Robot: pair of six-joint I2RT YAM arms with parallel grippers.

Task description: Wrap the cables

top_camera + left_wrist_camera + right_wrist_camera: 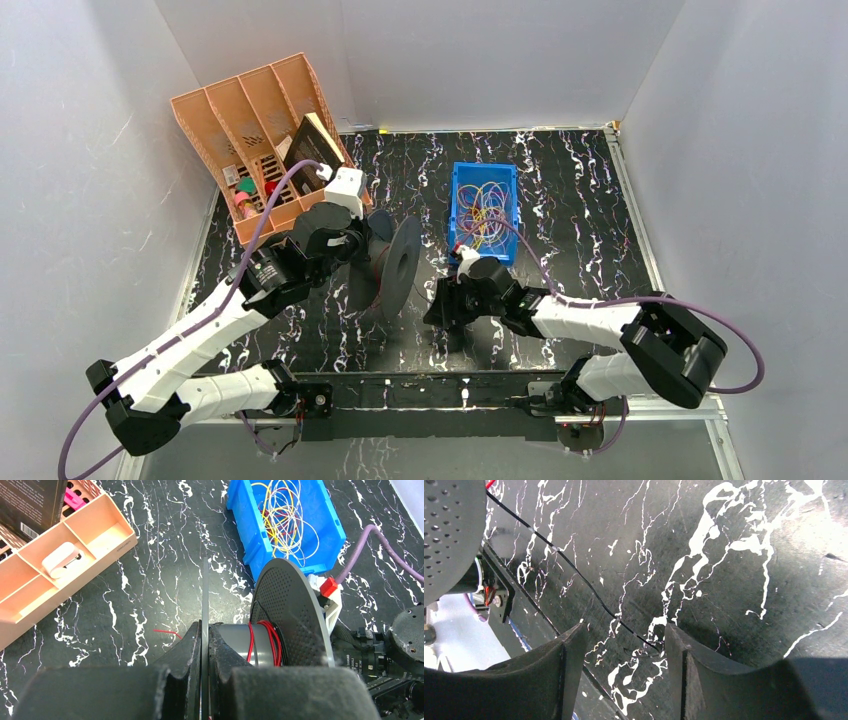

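My left claw (204,647) grips the spool's thin flange (205,590); red cable (274,642) is wound just right of it. My right claw (626,642) stands released, a black cable (574,571) between its jaws.

This looks like a robot test lab, not a home. A small booth is closed in by plain white walls (500,60) on three sides. Inside is a black table top with white marble streaks (590,200). Two white and black robot arms, the left arm (200,335) and the right arm (590,320), are bolted to a dark rail (430,385) at the near edge. On the table sit a blue plastic bin (456,200) of thin coloured wires (482,208), an orange plastic sorter tray (215,105) with small parts, and a grey plastic spool (402,262).
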